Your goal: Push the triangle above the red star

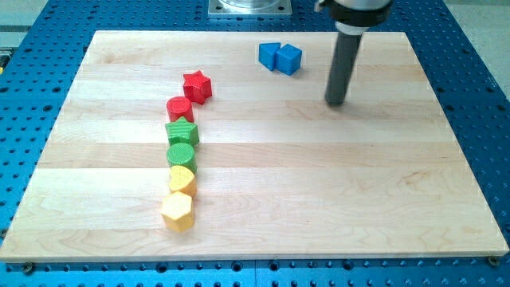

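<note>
Two blue blocks sit touching at upper centre: the left one [269,54] may be the triangle, its shape hard to make out, the right a blue cube [289,59]. My tip [336,102], a bare rod with nothing to spread or pinch, stands right of them, apart. The red star [197,86] heads a six-block chain on the wooden board [358,183]: red cylinder [180,108], green star [182,131], green cylinder [181,155], yellow block [182,179], yellow hexagon [178,211].

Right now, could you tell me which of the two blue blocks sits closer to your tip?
The blue cube, the right one of the pair; my tip stands to its right.
</note>
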